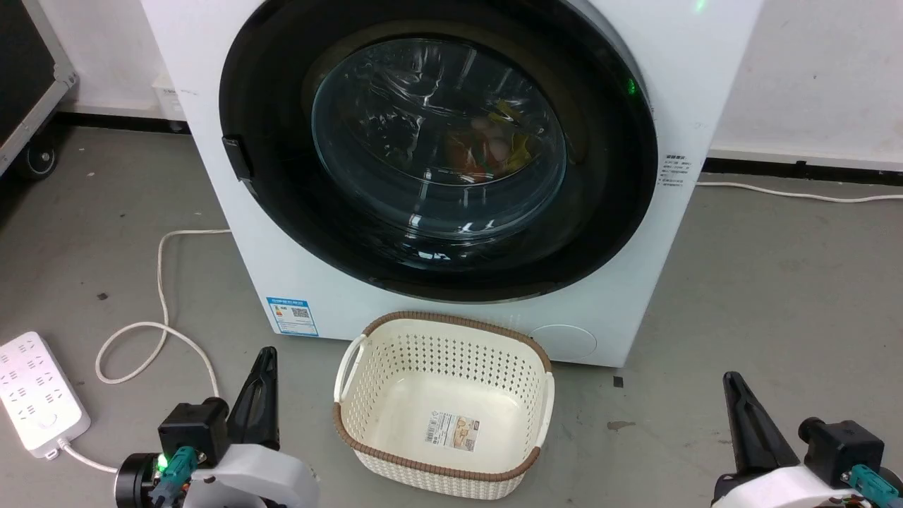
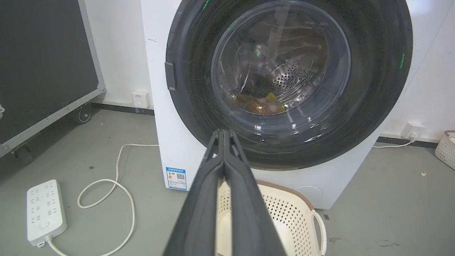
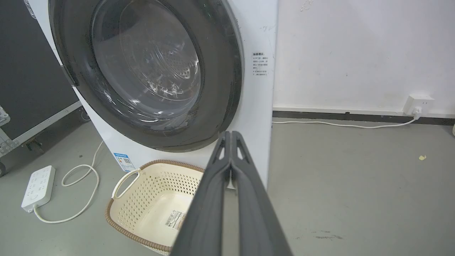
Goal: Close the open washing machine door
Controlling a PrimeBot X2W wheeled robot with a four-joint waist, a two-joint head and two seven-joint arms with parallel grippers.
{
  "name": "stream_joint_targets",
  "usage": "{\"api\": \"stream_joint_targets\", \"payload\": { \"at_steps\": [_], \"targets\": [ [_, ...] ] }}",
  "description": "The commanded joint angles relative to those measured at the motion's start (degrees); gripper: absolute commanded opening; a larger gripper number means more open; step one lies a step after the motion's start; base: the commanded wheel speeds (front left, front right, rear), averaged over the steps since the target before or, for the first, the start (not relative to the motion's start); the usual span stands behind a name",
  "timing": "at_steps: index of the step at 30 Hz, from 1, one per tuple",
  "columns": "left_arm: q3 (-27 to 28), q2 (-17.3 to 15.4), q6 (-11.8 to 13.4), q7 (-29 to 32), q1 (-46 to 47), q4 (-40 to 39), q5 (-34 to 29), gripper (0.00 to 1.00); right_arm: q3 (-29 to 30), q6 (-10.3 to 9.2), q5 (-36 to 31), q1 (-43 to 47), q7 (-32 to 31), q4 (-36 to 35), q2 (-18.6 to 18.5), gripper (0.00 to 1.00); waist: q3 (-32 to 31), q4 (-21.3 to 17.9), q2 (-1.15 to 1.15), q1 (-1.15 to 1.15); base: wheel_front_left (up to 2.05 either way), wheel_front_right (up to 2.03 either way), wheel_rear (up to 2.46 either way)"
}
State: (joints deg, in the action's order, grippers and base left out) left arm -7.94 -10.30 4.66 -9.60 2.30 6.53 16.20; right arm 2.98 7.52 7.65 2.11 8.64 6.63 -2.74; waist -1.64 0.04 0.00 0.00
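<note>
Bright, even light leaves only soft shadows on the floor [image 1: 776, 282]. White glare streaks the glass of the washing machine door [image 1: 437, 141]. Both wrist views bow at their edges.

Dark tapered fingers [image 1: 257, 402], white wrist housings [image 1: 264, 480]

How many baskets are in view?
2. One cream basket stands right before the washing machine; a second basket is cut off at the left wrist view's right edge. More may lie outside.
</note>
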Motion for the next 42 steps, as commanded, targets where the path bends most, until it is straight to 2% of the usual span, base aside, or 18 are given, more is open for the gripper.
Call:
{"api": "stream_joint_targets", "payload": {
  "at_steps": [1, 42],
  "targets": [
    [0.4, 0.1, -0.3, 0.3, -0.2, -0.4, -0.7, 0.0, -0.1, 0.0, -0.4, -0.2, -0.3, -0.6, 0.0, 0.0, 0.0, 0.0, 0.0, 0.0, 0.0, 0.0, 0.0],
    [3.1, 2.7, -1.9, 3.6, -1.0, -2.6, -6.2, 0.0, -1.2, -0.01, -3.0, -0.9, -3.3, -2.7, -0.1, 0.0, 0.6, 0.0, 0.0, 0.0, 0.0, 0.0, 0.0]
  ]
}}
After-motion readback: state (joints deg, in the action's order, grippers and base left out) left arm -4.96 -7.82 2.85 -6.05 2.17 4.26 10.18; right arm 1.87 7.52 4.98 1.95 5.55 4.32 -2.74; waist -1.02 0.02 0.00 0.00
